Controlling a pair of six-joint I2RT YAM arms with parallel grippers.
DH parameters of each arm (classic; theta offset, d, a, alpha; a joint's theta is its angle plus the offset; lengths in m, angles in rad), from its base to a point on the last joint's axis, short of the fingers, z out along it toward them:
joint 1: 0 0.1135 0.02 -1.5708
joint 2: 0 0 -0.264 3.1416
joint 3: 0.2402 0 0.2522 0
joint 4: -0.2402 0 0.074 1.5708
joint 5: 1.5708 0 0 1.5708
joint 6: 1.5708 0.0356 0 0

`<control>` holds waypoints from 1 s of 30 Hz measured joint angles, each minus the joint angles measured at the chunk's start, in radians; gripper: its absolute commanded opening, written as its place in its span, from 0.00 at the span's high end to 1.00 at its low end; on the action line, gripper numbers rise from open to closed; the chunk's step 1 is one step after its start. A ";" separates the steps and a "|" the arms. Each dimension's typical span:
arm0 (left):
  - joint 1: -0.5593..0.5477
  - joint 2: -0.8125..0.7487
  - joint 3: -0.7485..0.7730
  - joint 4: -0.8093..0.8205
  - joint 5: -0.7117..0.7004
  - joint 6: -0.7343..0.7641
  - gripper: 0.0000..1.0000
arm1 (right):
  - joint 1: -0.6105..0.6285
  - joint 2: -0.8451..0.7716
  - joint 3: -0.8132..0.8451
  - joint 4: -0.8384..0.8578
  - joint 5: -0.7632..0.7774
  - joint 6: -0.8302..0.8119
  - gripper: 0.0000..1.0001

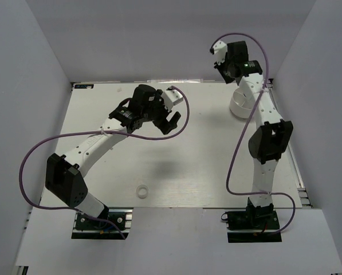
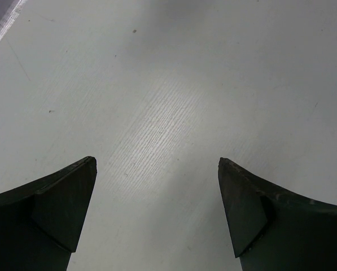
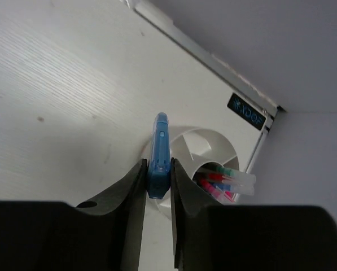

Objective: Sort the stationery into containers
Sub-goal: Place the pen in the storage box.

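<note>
My right gripper is shut on a blue short tube and holds it above the near-left rim of the round white divided dish. One compartment of the dish holds several pens with red, green and blue parts. In the top view the right gripper is at the back right, over the dish. My left gripper is open and empty over the back middle of the table; its wrist view shows only bare table between the fingers. A small white tape ring lies near the front edge.
Grey walls enclose the table on the left, back and right. The dish stands close to the back right corner, next to a dark label on the table frame. Purple cables loop from both arms over the table.
</note>
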 measured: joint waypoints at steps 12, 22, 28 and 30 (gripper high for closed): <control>0.005 0.003 -0.001 -0.002 0.000 -0.001 0.02 | -0.061 0.137 -0.002 -0.013 0.208 -0.188 1.00; 0.005 0.002 -0.013 0.000 -0.001 0.000 0.02 | -0.112 0.145 -0.002 -0.008 0.219 -0.209 1.00; 0.005 0.002 -0.037 0.000 -0.004 0.000 0.02 | -0.122 0.178 0.000 0.018 0.219 -0.224 1.00; 0.005 0.002 -0.038 0.001 -0.004 0.000 0.02 | -0.122 0.190 0.000 0.018 0.216 -0.224 1.00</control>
